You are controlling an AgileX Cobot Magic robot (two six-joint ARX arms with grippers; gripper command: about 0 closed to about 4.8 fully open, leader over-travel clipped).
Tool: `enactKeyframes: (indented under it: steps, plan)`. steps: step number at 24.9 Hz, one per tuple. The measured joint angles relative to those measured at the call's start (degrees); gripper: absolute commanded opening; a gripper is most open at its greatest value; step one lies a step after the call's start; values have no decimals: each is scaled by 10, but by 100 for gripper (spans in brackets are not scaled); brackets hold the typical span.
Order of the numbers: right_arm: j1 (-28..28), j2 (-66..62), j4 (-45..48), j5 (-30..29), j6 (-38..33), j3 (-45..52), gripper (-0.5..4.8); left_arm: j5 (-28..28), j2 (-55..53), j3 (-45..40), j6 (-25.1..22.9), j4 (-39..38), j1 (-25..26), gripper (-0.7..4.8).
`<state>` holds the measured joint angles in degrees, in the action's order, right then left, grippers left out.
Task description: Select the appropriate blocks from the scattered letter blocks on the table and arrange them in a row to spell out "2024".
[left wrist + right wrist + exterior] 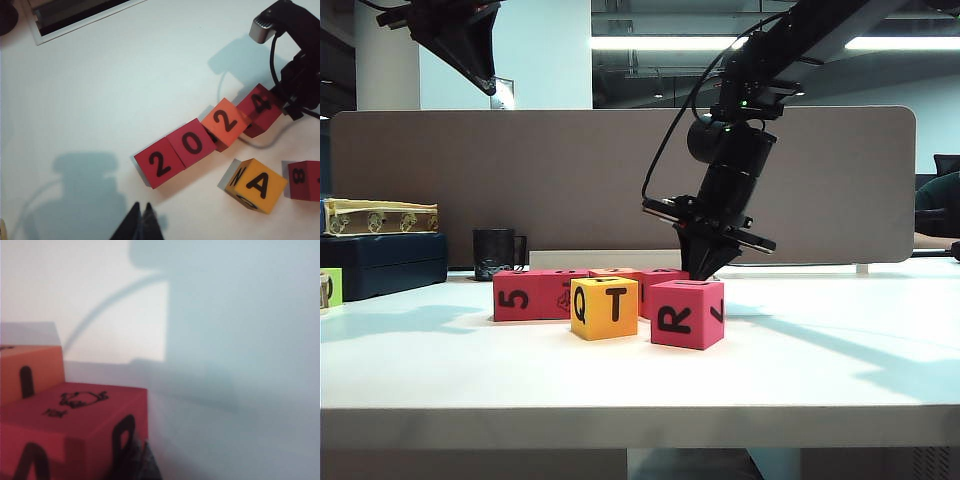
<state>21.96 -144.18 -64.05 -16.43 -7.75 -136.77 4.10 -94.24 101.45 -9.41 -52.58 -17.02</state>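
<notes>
Four blocks stand in a slightly bent row on the white table (100,90), reading from above: red "2" (160,162), red "0" (191,142), orange "2" (227,122), red "4" (261,107). From the front the row's end shows "5" (515,296). My right gripper (704,270) is shut and empty, pointing down, its tips (140,462) against the side of the red "4" block (75,425), beside the orange block (30,370). My left gripper (141,212) is shut, empty, held high above the table (470,45).
A yellow block (604,308) marked Q and T and a red R block (687,313) stand loose in front of the row. At the back left are a dark mug (495,252) and stacked boxes (380,262). A grey partition (570,170) closes the rear.
</notes>
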Motion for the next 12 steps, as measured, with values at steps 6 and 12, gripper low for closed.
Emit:
enactKeyframes:
  steps: [6, 12]
  plan:
    - [2, 0, 3, -16, -12, 0, -1, 0, 0, 0, 0, 0, 0, -6]
    - [2, 0, -3, 19, -12, -4, -1, 0, 0, 0, 0, 0, 0, -6]
